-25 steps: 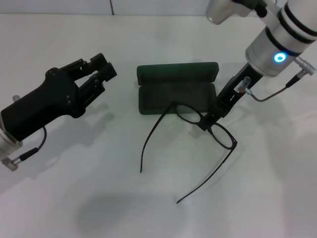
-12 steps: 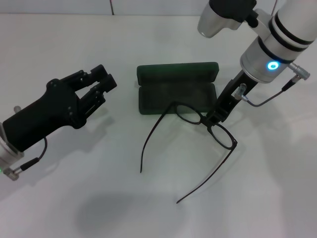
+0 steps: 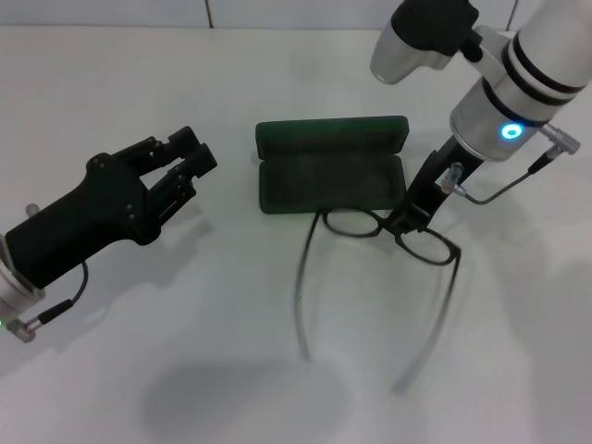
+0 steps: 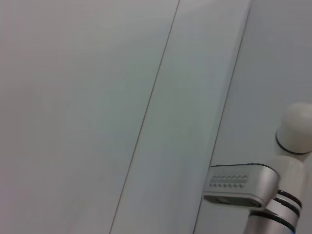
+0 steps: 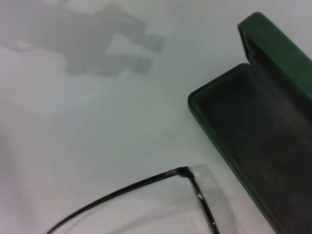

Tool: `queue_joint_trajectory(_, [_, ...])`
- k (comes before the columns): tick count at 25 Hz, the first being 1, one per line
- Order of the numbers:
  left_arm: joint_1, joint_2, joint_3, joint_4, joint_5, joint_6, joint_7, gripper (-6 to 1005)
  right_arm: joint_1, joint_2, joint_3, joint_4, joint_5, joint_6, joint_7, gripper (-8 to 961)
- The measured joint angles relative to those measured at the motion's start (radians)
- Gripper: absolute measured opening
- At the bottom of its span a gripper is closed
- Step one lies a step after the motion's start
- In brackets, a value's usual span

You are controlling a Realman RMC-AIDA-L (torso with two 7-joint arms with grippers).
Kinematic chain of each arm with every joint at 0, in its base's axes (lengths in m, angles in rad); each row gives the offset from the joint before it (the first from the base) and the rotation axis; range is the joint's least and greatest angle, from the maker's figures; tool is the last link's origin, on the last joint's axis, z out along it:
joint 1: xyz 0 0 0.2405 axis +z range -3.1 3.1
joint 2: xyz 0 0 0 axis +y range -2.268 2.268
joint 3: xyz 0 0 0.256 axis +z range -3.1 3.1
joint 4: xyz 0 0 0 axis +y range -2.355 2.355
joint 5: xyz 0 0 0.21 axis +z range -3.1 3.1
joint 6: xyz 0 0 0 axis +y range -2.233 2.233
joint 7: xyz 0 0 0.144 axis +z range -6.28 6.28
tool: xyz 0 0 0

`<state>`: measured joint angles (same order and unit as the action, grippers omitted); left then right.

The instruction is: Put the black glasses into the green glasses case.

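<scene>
The green glasses case point(image 3: 330, 182) lies open at the table's middle, its lid up at the far side, its lining empty; it also shows in the right wrist view point(image 5: 253, 131). The black glasses point(image 3: 431, 249) hang just in front of the case, front roughly parallel to it, temple arms open and pointing toward me. One lens and temple show in the right wrist view point(image 5: 196, 189). My right gripper point(image 3: 405, 222) is shut on the glasses at the bridge. My left gripper point(image 3: 191, 148) is open and empty, left of the case.
The white table point(image 3: 185, 351) spreads around the case. The left wrist view shows only a pale wall and part of my right arm point(image 4: 243, 185).
The right gripper has turned the glasses: the front swung round to lie parallel to the case, and the temple arms swept toward me. The left arm has barely moved.
</scene>
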<state>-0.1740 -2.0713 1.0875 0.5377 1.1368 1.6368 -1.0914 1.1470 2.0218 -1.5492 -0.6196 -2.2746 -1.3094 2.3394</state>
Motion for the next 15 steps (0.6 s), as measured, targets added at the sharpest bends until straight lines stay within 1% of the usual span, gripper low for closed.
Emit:
queue_joint_trajectory(2, [0.000,0.000,0.000,-0.001,0.000,0.000,0.000,306,-0.034,0.000,-0.013,-0.061,0.001,-0.009,0.000,151])
queue_joint_trajectory(6, [0.003,0.003,-0.002,-0.001,-0.002,0.002,0.002,305,-0.132,-0.002,-0.004,-0.204,0.009,-0.031,-0.003,90])
queue_joint_trajectory(8, [0.004,0.005,-0.011,-0.002,-0.004,0.015,0.002,305,-0.194,-0.003,0.038,-0.272,0.021,-0.050,-0.028,59])
queue_joint_trajectory(10, [0.004,0.008,-0.034,-0.010,-0.002,0.047,0.007,304,-0.249,-0.002,0.084,-0.311,0.049,-0.072,-0.071,29])
queue_joint_trajectory(12, [0.004,0.011,-0.055,-0.024,-0.002,0.090,0.020,303,-0.302,-0.002,0.132,-0.340,0.104,-0.097,-0.129,28])
queue_joint_trajectory(15, [-0.007,0.014,-0.090,-0.051,-0.008,0.156,0.029,303,-0.397,-0.003,0.231,-0.366,0.238,-0.146,-0.274,27])
